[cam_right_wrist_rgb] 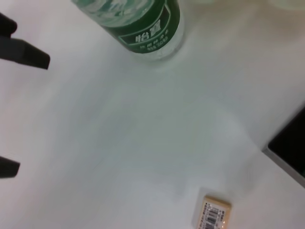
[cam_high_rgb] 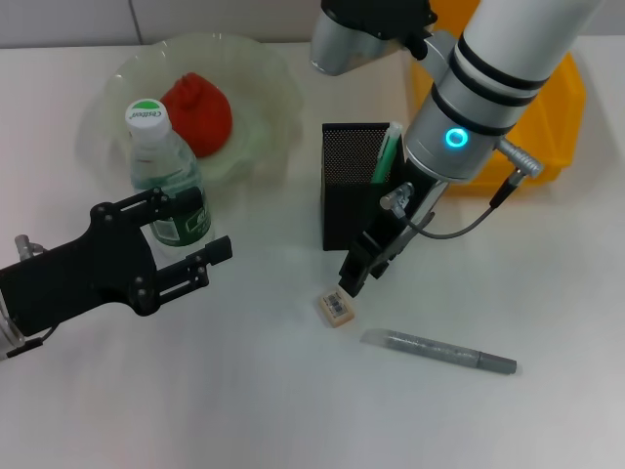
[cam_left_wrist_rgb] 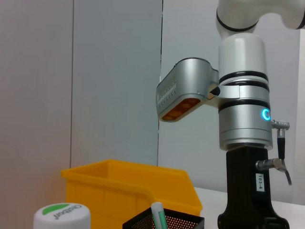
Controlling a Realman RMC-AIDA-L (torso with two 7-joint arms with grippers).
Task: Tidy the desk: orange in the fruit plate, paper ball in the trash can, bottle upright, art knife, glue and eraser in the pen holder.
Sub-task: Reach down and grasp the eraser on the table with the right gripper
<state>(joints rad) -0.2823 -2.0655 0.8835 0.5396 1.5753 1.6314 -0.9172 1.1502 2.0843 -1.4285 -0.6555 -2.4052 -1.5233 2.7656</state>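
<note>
While the right gripper (cam_high_rgb: 357, 274) hangs low in front of the pen holder (cam_high_rgb: 354, 186), the eraser (cam_high_rgb: 336, 307) lies on the desk just beyond its fingertips, a little toward the robot and slightly to the robot's left. This is the relation the coming move turns on: judged from the head view, a short advance and descent would bring the fingers over it. The eraser's long axis runs obliquely across the desk (barcode label upward, as the right wrist view shows at (cam_right_wrist_rgb: 213, 215)). Whether the right fingers are spread or closed cannot be told, since they appear only as one dark mass from above.

The art knife (cam_high_rgb: 439, 351) lies flat nearer the robot, its long axis running left to right with a slight slant; it too is closer to the right arm. The left gripper (cam_high_rgb: 186, 239) stands with fingers wide apart and empty, just beside the upright bottle (cam_high_rgb: 166, 176), well apart from eraser and knife. A green item (cam_high_rgb: 387, 151) with a white top, probably the glue, already stands in the holder.
</note>
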